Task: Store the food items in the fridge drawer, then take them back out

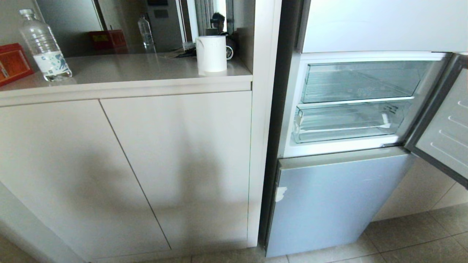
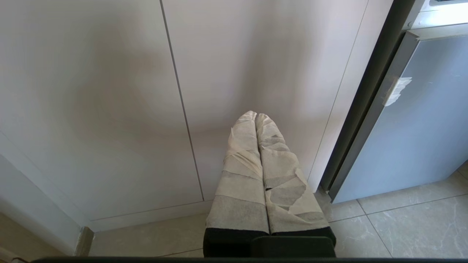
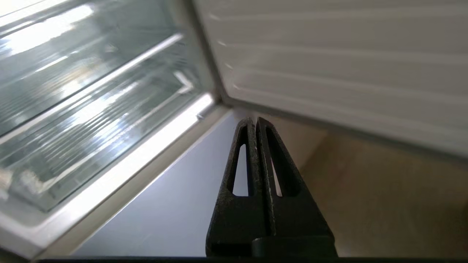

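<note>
At the right of the head view the fridge's middle compartment stands open, its door (image 1: pixel 444 128) swung out to the far right, and the shallow clear fridge drawer (image 1: pixel 347 122) with its white front strip sits pushed in beneath the taller clear drawer (image 1: pixel 360 80); no food pieces can be made out. The right tool (image 3: pixel 256 120), prongs pressed together and holding nothing, points toward the compartment's lower corner by the door. The left tool (image 2: pixel 256 116), tape-wrapped and pressed together, faces the cabinet doors (image 2: pixel 109 91).
</note>
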`<state>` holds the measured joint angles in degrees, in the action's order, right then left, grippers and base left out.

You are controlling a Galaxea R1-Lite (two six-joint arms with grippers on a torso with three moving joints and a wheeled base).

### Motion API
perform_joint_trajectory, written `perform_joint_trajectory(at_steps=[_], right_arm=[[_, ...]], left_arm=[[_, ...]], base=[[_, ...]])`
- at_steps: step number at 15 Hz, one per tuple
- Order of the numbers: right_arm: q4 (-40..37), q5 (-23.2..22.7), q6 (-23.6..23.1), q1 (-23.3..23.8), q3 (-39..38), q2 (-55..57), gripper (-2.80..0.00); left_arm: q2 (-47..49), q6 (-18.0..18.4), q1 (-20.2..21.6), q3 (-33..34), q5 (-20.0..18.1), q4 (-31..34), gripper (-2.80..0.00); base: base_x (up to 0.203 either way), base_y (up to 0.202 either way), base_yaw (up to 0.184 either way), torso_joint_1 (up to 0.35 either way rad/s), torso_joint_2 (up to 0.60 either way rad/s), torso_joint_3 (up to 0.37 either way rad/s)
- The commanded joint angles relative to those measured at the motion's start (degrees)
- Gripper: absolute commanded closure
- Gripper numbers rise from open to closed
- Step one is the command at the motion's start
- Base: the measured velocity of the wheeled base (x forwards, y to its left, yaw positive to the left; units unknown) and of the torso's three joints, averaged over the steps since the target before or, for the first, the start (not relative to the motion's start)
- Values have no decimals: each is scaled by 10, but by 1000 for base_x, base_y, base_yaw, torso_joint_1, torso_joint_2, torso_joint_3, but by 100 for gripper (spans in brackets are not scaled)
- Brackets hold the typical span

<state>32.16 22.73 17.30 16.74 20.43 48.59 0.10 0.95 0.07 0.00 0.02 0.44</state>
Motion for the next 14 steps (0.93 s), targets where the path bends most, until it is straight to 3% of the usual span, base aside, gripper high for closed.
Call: perform_joint_trajectory(at_steps=[1,3,5,7,9,14], right_arm=[[-44,-42,49,85,32,2,0],[-48,-140,77,221,47,25,0],[-49,-268,107,362,64,59,0],[-48,-385,132,474,87,121,0],[-17,-427,150,523,112,192,0],[91,-447,211,621,225,345,0]], left_arm=[[1,0,0,0,0,0,0],[1,0,0,0,0,0,0],[1,0,0,0,0,0,0],[1,0,0,0,0,0,0],[1,0,0,0,1,0,0],[1,0,0,0,0,0,0]], base=[[0,0,0,0,0,0],[0,0,0,0,0,0],[0,0,0,0,0,0],[0,0,0,0,0,0],[0,0,0,0,0,0],[0,0,0,0,0,0]])
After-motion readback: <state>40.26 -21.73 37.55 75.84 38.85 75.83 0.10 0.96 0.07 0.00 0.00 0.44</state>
